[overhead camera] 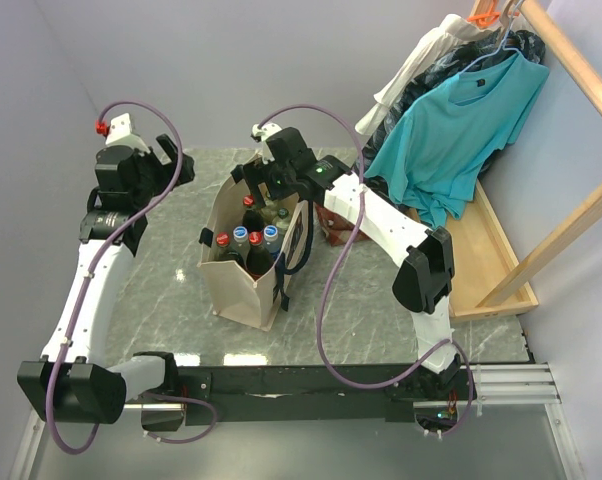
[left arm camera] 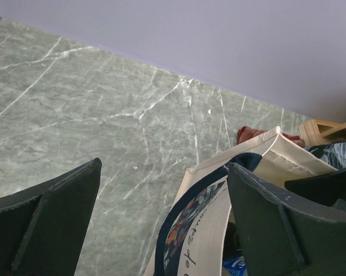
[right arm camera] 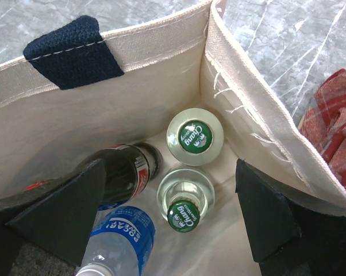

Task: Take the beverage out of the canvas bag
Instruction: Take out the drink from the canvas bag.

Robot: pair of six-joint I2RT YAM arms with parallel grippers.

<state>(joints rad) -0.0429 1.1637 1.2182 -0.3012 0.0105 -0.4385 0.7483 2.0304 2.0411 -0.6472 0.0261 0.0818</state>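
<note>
Right wrist view: the right pincer (right arm camera: 170, 190) hangs wide apart over the open canvas bag (right arm camera: 133, 52), gripping nothing. My guess at the target is the green-capped Chang bottle (right arm camera: 196, 137) tucked in the bag's corner. Its cap points straight up at the lens, so the long axis is vertical. Worry: a finger snags the bag wall or knocks the second Chang bottle (right arm camera: 183, 214). And the left pincer (left arm camera: 161, 172), also apart, isn't pinning the bag, so it might lift too.

Left tool (left arm camera: 162, 167) and right tool (right arm camera: 170, 172) both gape wide.
</note>
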